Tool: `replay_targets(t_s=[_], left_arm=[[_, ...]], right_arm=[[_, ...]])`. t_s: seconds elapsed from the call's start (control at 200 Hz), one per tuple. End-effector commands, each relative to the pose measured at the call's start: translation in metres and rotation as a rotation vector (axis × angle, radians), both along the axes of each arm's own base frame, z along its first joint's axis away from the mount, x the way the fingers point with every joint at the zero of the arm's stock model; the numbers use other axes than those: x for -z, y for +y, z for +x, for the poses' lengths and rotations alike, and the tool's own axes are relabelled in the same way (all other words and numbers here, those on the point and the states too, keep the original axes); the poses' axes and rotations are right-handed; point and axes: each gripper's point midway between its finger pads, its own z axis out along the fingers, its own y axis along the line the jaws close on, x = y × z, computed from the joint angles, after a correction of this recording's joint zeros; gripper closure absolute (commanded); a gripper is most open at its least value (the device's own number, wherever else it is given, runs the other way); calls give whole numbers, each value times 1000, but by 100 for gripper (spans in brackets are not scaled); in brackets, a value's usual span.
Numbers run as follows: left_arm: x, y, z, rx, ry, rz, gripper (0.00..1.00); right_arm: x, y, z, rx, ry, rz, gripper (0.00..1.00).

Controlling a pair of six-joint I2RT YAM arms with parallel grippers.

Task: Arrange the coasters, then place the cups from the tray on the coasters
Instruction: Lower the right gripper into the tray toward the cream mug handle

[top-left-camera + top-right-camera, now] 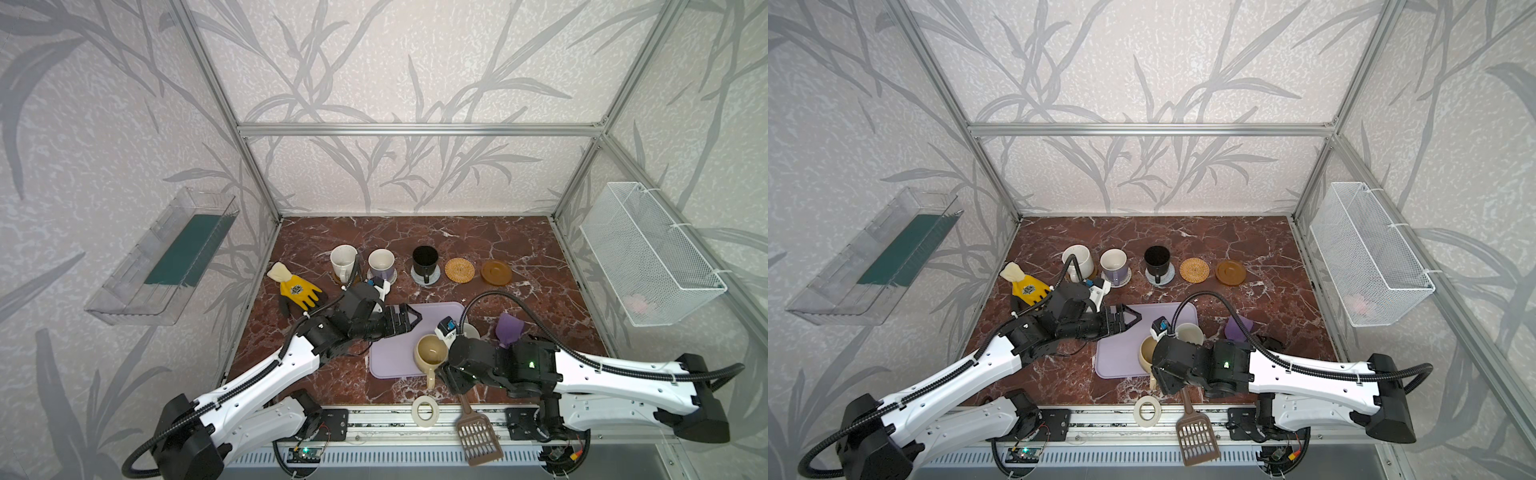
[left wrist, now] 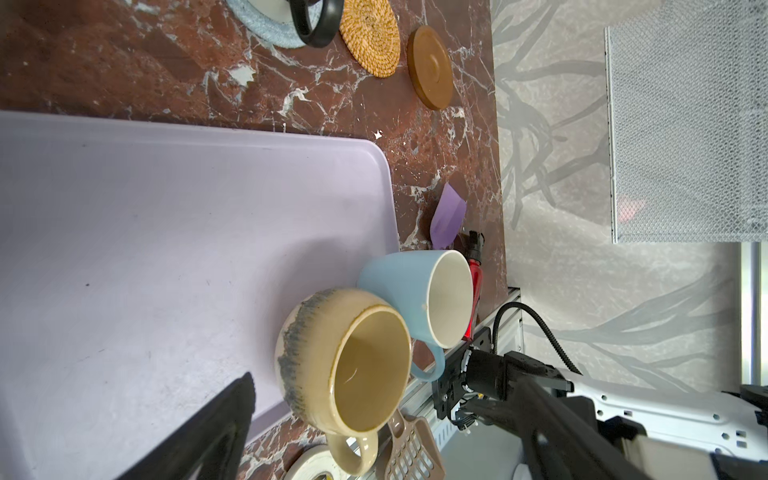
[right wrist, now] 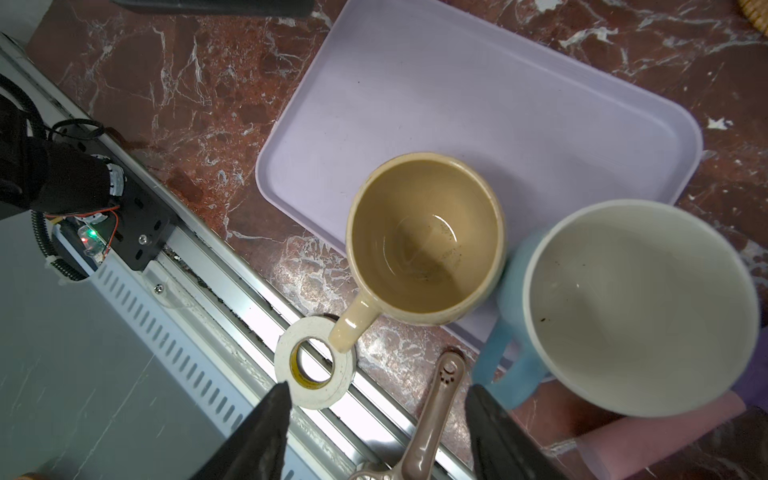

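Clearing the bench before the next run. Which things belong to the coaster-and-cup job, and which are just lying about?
Job: tray, cream mug, light blue mug, white mug, lavender mug, black mug (the last three each on a coaster), rattan coaster, wooden coaster.
Lying about: yellow glove, tape ring, brown slotted scoop, purple scoop, red item.

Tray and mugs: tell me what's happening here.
The white mug, lavender mug and black mug stand on coasters; the rattan coaster and brown wooden coaster are bare. The cream mug and blue mug sit at the near edge of the tray. The right gripper hovers open by them, holding nothing; the left gripper is open over the tray.
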Motion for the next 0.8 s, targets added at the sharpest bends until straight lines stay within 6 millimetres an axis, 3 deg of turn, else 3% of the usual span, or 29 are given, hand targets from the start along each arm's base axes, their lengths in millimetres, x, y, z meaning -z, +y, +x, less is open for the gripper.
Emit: replay_targets(t_s=[0.0, 0.31, 0.54, 0.795], left_arm=[[3, 2, 4, -56, 5, -44, 2], [30, 26, -2, -116, 17, 48, 3], [38, 23, -1, -127, 27, 23, 3], [41, 26, -1, -129, 21, 39, 3]], right_arm=[[10, 10, 2, 29, -2, 8, 35], [43, 31, 1, 18, 38, -42, 39], [63, 35, -1, 31, 67, -83, 45], [72, 35, 11, 67, 26, -133, 51]])
